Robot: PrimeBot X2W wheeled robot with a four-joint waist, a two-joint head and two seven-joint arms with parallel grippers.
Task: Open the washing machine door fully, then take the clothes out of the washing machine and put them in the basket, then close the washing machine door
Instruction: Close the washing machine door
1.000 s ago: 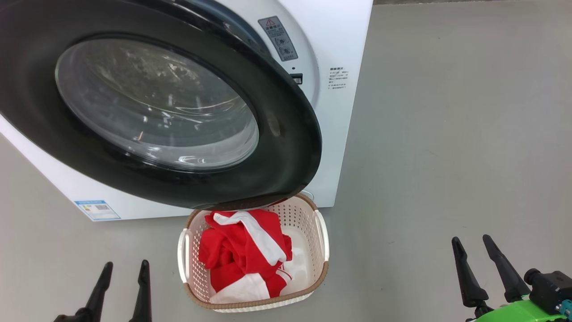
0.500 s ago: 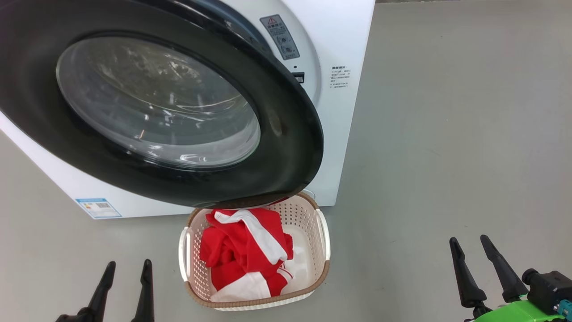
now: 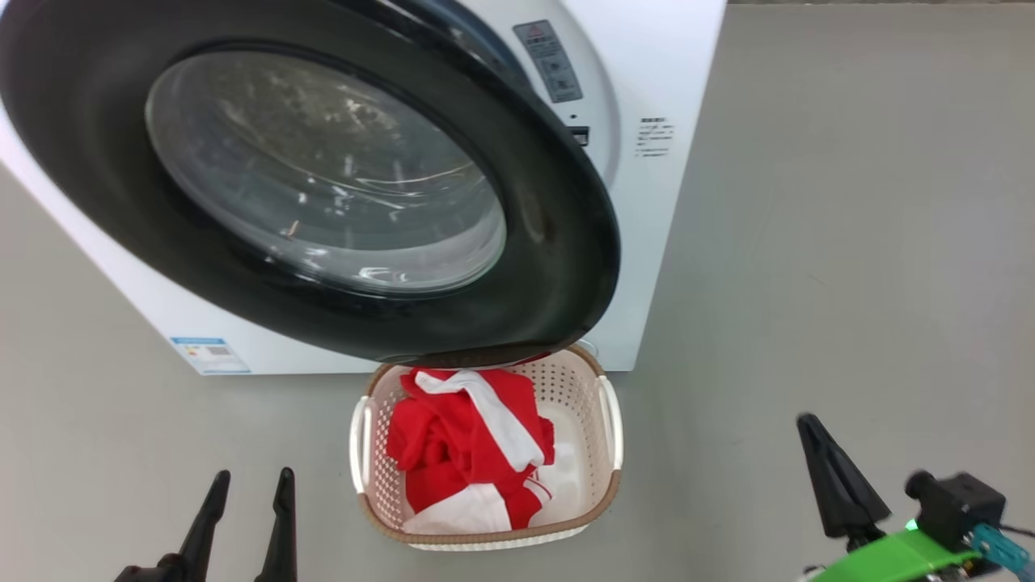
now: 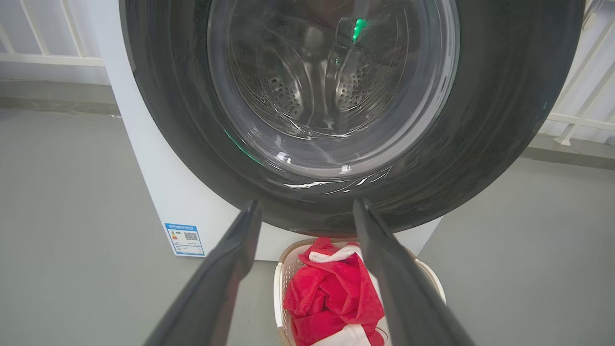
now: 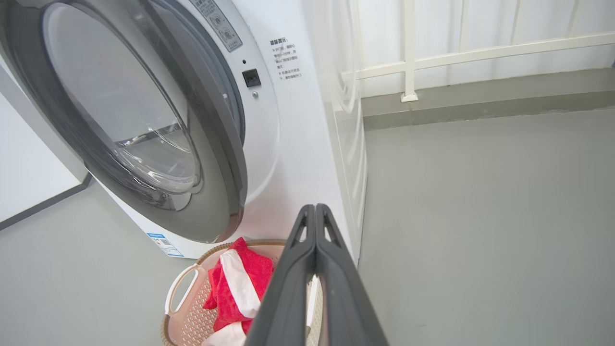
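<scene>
The washing machine (image 3: 671, 73) stands white at the back. Its washing machine door (image 3: 558, 242), black-rimmed with a glass bowl, hangs ajar and overhangs the far end of the basket (image 3: 610, 420). Red and white clothes (image 3: 469, 453) lie in the cream basket on the floor. My left gripper (image 3: 251, 477) is open at the lower left, empty, well short of the basket. Low on the right, my right gripper (image 3: 808, 424) is shut on nothing. The left wrist view looks between open fingers (image 4: 240, 240) at the door (image 4: 480, 144). In the right wrist view the right gripper (image 5: 314, 207) points past the basket (image 5: 180, 288).
Grey floor (image 3: 849, 242) lies open to the right of the machine. A white railing (image 5: 408, 53) and a low kerb run along the back wall. A small blue label (image 3: 209, 356) sits low on the machine's front.
My right gripper's fingers have closed together with nothing between them. The head camera has moved, so the whole picture has slid right. The left gripper stays open.
</scene>
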